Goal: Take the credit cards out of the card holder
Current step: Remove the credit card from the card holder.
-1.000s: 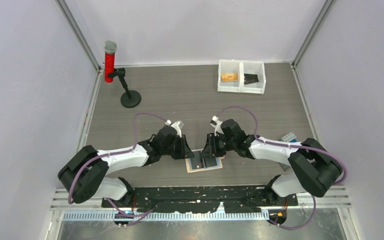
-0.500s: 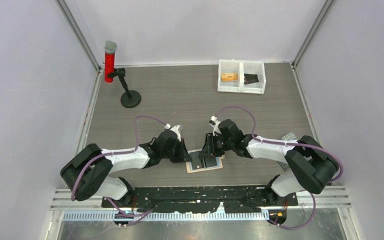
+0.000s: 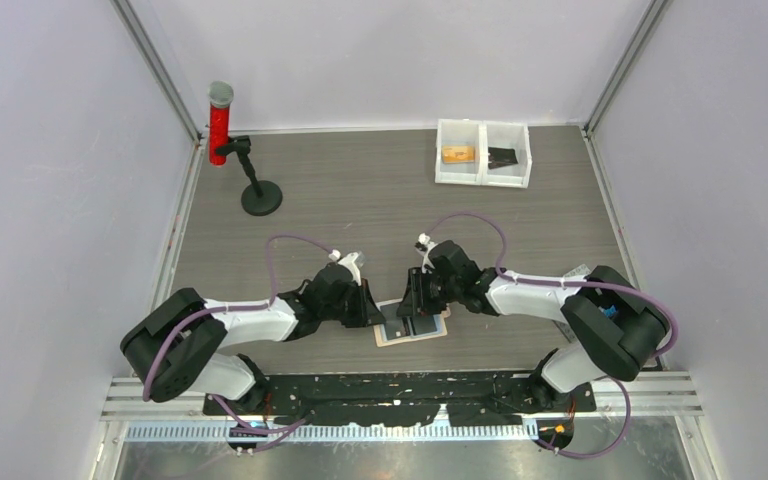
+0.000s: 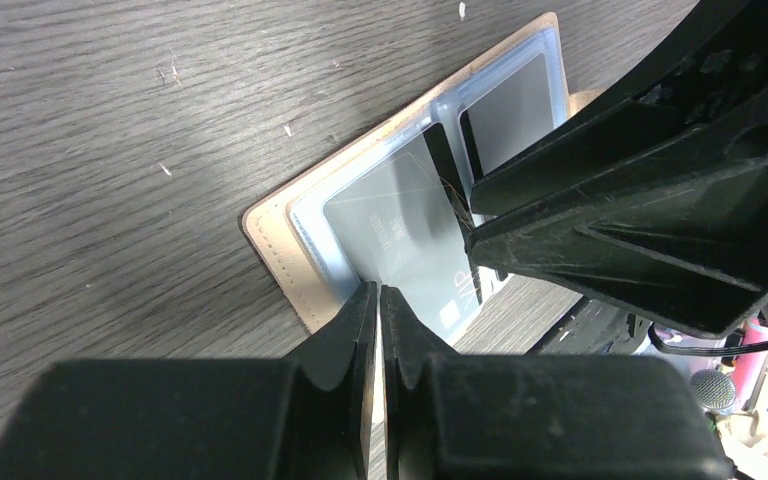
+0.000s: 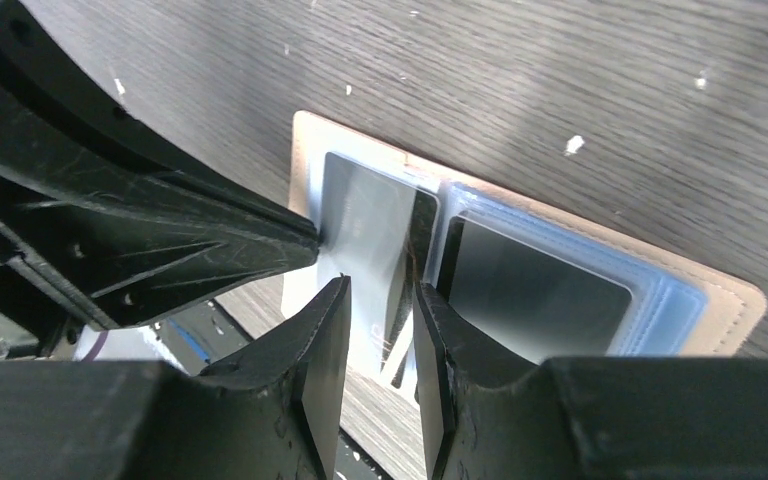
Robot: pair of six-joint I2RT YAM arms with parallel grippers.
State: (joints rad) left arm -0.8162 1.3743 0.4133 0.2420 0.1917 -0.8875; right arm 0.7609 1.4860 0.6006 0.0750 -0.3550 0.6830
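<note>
- Pinching with my left claw [image 4: 378,292], jaws down to a slit on the near edge of a credit card [image 4: 400,225] that sits straight, still in its pocket.
- My right claw [image 5: 378,288] hangs narrowly open over that card; whether it touches, I cannot tell.
- The card holder [image 4: 278,240] lies open on the bench [image 4: 110,150], partly hidden by both claws.
- Far back stands a white bin [image 3: 482,153], its contents too small to name.
</note>
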